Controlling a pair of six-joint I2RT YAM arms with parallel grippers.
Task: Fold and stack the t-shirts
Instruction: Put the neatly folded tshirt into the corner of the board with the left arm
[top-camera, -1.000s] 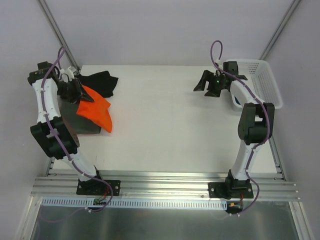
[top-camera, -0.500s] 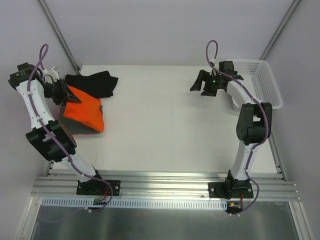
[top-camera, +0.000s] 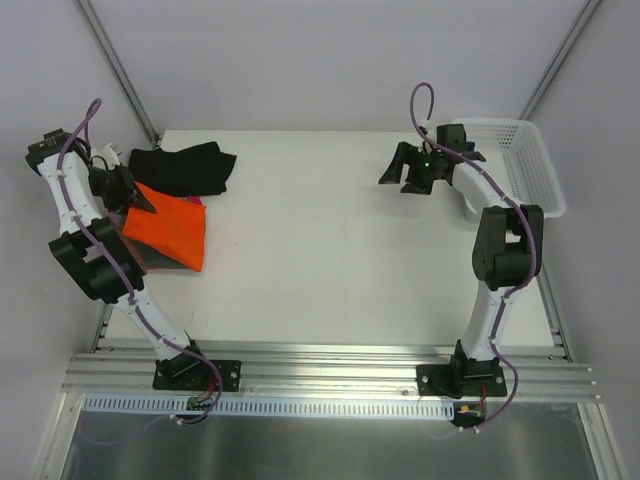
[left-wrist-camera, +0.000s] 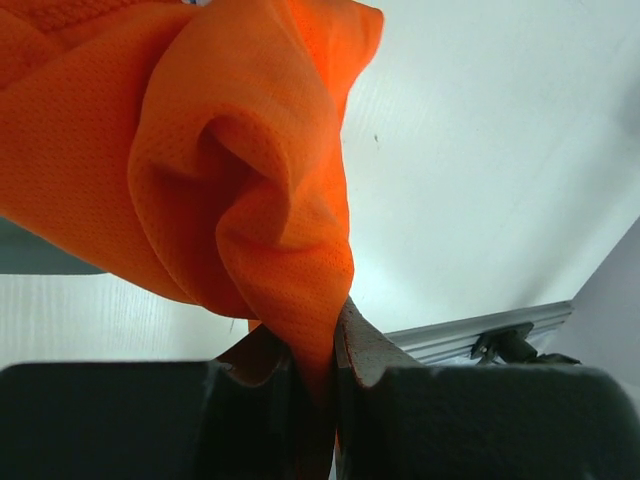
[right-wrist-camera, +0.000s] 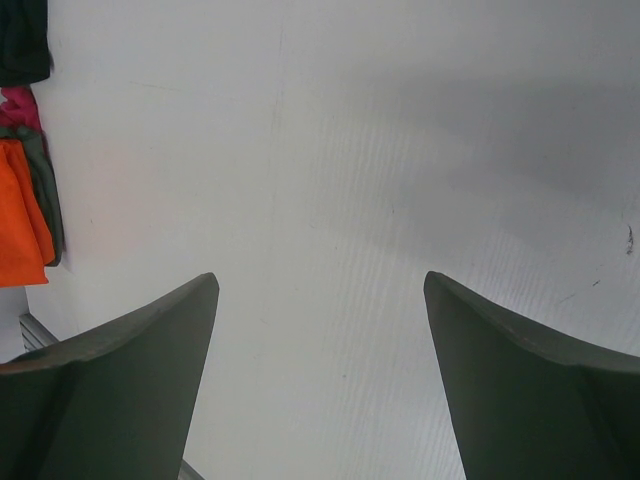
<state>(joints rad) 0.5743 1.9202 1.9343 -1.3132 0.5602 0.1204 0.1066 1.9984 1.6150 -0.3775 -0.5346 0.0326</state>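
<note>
Orange t-shirt cloth is pinched between the jaws of our left gripper. The rest of that shirt lies over a dark grey t-shirt at the left edge of the table, just beside a black t-shirt. Our right gripper hangs with jaws spread wide above bare table, near the white basket.

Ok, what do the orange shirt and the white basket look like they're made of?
Orange t-shirt: matte, finely perforated knit, probably synthetic sports mesh; tiny holes show close up and it folds softly. White basket: seemingly rigid plastic; its walls are an open grid.
</note>
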